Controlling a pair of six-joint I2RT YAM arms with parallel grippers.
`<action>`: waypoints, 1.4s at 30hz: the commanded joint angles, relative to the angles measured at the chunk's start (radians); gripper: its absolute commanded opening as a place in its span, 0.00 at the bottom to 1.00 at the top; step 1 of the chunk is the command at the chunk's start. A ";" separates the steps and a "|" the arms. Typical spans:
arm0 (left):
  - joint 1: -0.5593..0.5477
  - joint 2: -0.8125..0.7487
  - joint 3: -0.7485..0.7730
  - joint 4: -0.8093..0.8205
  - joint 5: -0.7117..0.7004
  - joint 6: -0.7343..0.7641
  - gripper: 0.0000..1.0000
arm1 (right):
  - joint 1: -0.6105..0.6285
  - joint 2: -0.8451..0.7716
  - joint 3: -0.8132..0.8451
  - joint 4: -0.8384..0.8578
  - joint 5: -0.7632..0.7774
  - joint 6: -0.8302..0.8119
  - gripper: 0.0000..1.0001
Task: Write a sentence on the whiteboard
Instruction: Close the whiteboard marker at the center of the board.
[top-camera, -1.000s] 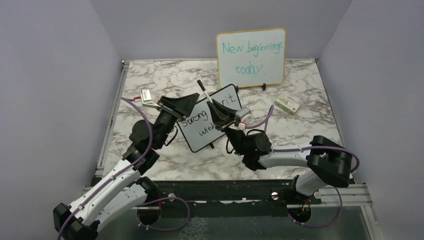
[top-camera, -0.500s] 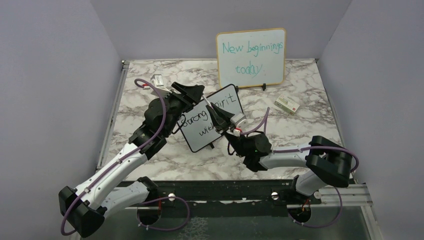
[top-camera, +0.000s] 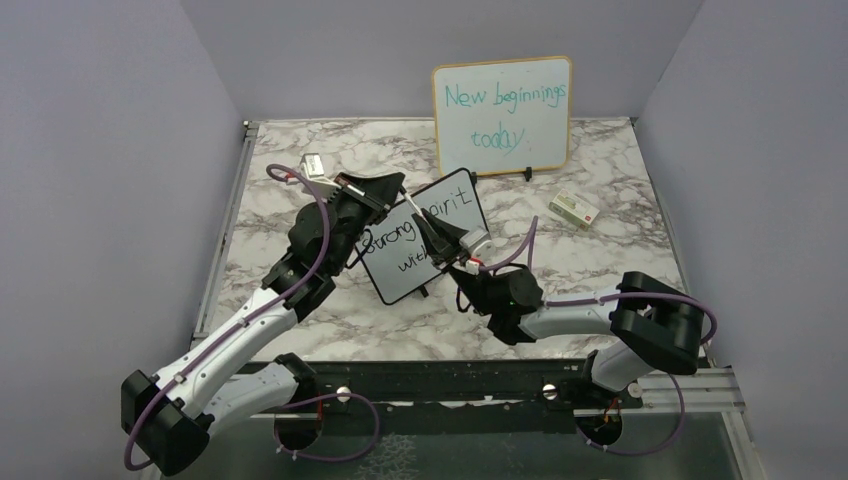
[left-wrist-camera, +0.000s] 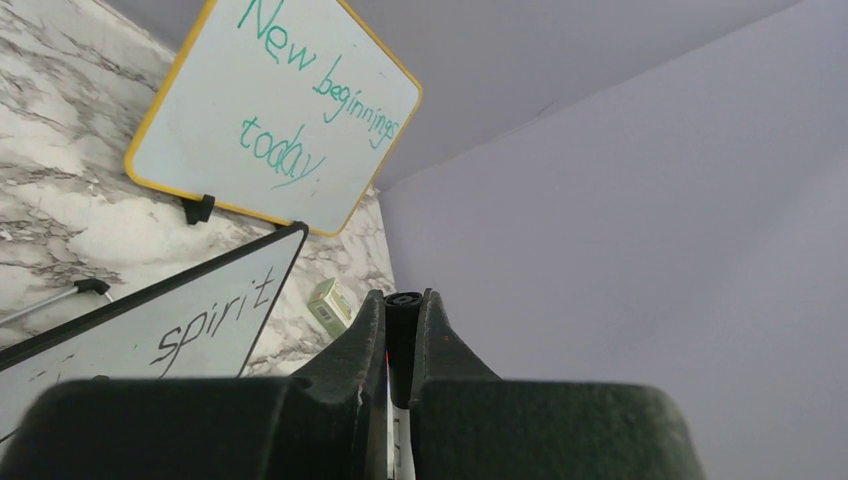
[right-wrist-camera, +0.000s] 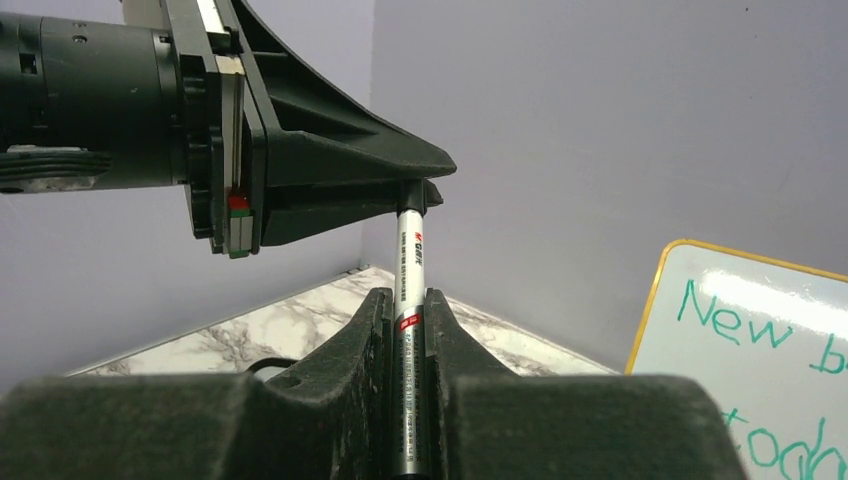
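The black-framed whiteboard (top-camera: 388, 283) lies tilted on the marble table and reads "Strong spirit with" in black; part of it shows in the left wrist view (left-wrist-camera: 140, 335). Above it my right gripper (top-camera: 441, 236) (right-wrist-camera: 407, 300) is shut on the silver barrel of a marker (top-camera: 416, 208) (right-wrist-camera: 410, 255), which points up and to the left. My left gripper (top-camera: 397, 187) (left-wrist-camera: 403, 300) comes in from the left, and its jaws are shut on the marker's black cap end (left-wrist-camera: 403, 312). The right wrist view shows the left gripper (right-wrist-camera: 432, 182) pinching the top of the marker.
A larger yellow-framed board (top-camera: 503, 115) (left-wrist-camera: 270, 110) with teal writing "New beginnings today" stands at the back. A small green and white box (top-camera: 574, 208) (left-wrist-camera: 327, 300) lies right of the boards. Lilac walls close in the table on three sides.
My left arm has moved slightly to the marker's top end, and its jaws have shut on the cap. The right gripper has dropped slightly with the marker.
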 joint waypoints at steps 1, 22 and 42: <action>0.003 -0.012 -0.063 0.064 0.077 -0.073 0.00 | 0.006 -0.003 0.029 0.091 0.035 0.046 0.00; -0.055 -0.042 -0.204 0.168 0.263 -0.183 0.00 | -0.088 0.016 0.146 0.104 0.086 0.309 0.00; -0.055 -0.231 -0.044 -0.227 -0.224 0.233 0.51 | -0.132 -0.220 0.049 -0.419 0.232 0.206 0.00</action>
